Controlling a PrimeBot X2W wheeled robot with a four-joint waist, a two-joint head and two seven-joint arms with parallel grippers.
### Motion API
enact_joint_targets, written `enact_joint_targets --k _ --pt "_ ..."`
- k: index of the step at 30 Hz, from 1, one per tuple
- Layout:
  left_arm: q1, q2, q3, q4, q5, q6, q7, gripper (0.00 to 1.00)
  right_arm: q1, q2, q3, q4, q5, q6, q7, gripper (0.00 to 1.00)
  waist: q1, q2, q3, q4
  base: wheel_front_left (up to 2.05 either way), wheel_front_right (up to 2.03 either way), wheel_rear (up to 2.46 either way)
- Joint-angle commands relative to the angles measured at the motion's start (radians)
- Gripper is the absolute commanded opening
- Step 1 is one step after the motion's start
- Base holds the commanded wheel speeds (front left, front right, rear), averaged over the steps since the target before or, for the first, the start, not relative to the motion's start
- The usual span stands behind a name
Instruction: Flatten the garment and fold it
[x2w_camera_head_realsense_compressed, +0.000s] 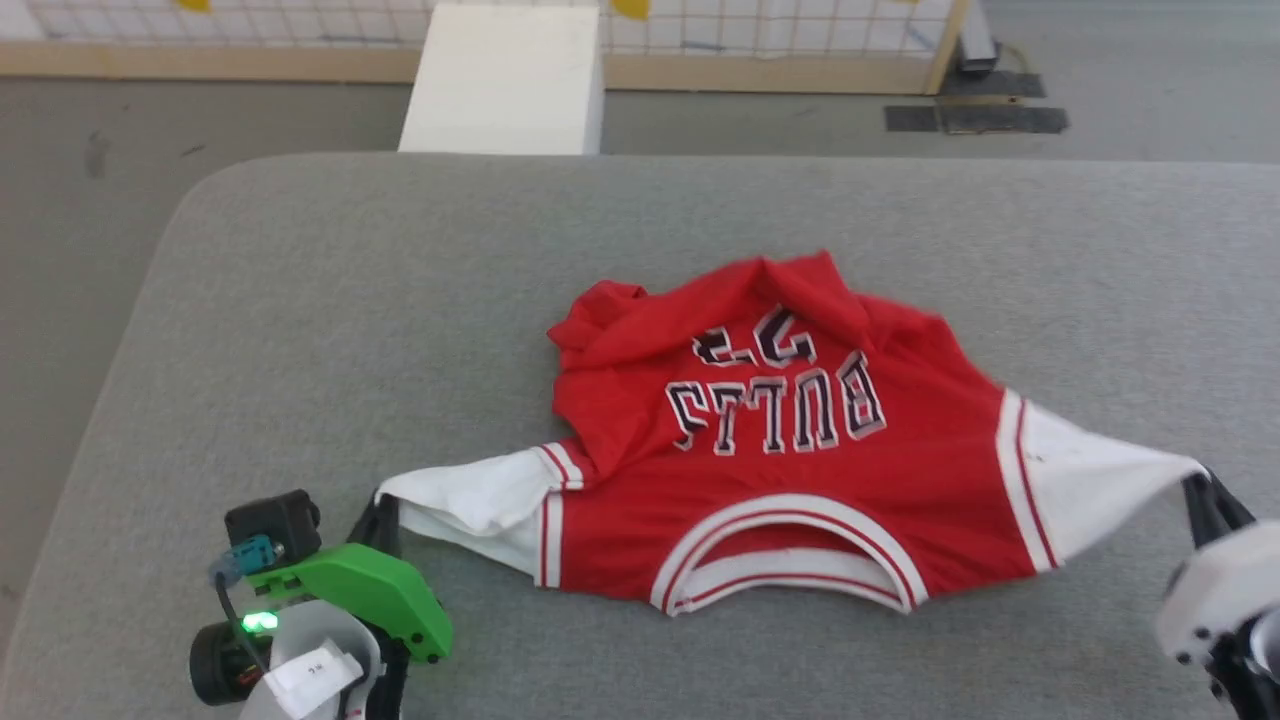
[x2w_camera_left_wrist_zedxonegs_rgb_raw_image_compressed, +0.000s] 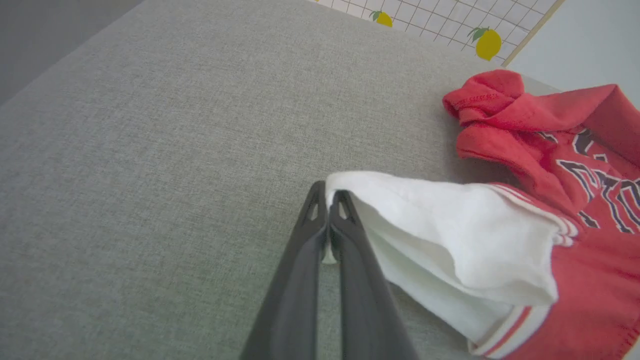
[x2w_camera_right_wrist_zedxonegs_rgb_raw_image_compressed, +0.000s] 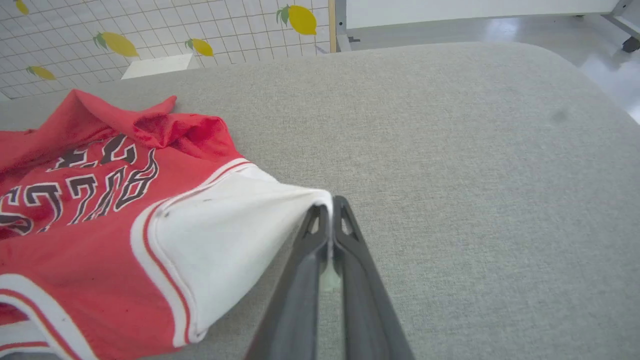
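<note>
Dark fingers of the left gripper (x2w_camera_left_wrist_zedxonegs_rgb_raw_image_compressed: 327, 192) fill the bottom of the left wrist view, closed tight on the cuff of a white sleeve (x2w_camera_left_wrist_zedxonegs_rgb_raw_image_compressed: 450, 220). The right gripper (x2w_camera_right_wrist_zedxonegs_rgb_raw_image_compressed: 327, 205) is likewise pinched shut on the other sleeve (x2w_camera_right_wrist_zedxonegs_rgb_raw_image_compressed: 225, 235); whether either grip takes both layers of its cuff cannot be told.

The garment (x2w_camera_head_realsense_compressed: 780, 470) lies lettered side up on the grey table (x2w_camera_head_realsense_compressed: 300, 300), a little right of centre, slung between the two grippers. Its collar (x2w_camera_head_realsense_compressed: 790, 560) faces the robot. The far part of the body is bunched and folded back on itself along the hem (x2w_camera_head_realsense_compressed: 700, 300), so it is not yet flat. The right sleeve looks pulled taut to a point, while the left one sags somewhat.

The coming move probably turns on one relation. The sleeve-to-sleeve axis runs left to right across the table, with the shirt inboard of each gripper and the crumpled hem on the side away from the robot. Neither arm is nearer, since each holds its own end. Drawing the sleeves apart, and likely towards the robot, would be needed to smooth the body.

Beyond the table stand a white box (x2w_camera_head_realsense_compressed: 505, 80) and a gridded panel printed with lemons (x2w_camera_right_wrist_zedxonegs_rgb_raw_image_compressed: 115, 45).
</note>
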Motion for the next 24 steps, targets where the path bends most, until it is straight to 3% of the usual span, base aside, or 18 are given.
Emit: enact_joint_targets --k 1,4,5,10,17,24 --pt "0.015 0.005 -0.004 -0.011 -0.005 -0.01 0.007 0.0 0.023 0.002 -0.017 -0.007 0.021 -0.001 -0.002 0.0 0.0 -0.0001 -0.025 -0.032 0.0 0.0 0.0" --pt "0.022 -0.012 -0.009 -0.034 -0.038 -0.03 0.018 0.0 0.043 0.002 -0.047 -0.007 0.061 -0.001 -0.002 0.0 0.0 -0.0001 -0.027 -0.05 0.0 0.0 0.0" --pt "0.01 -0.039 -0.001 -0.071 -0.108 -0.069 0.026 0.0 0.027 0.002 -0.044 -0.015 0.089 -0.001 0.003 0.0 0.0 -0.0001 -0.021 -0.067 0.0 0.0 0.0" --pt "-0.075 -0.067 0.0 -0.165 -0.247 -0.147 0.091 0.0 -0.092 -0.009 0.038 -0.076 0.117 -0.001 0.055 0.0 0.0 -0.0001 0.026 -0.093 0.0 0.0 0.0" --pt "-0.422 0.04 0.01 -0.239 -0.241 -0.155 0.261 0.0 -0.463 -0.189 0.195 -0.094 0.12 -0.001 0.227 0.0 0.0 -0.0001 0.185 -0.115 0.0 0.0 0.0" --pt "-0.838 0.167 0.02 -0.152 -0.112 -0.131 0.324 0.0 -0.917 -0.28 0.316 0.088 0.063 -0.001 0.276 0.0 0.0 -0.0001 0.342 -0.136 0.0 0.0 0.0"
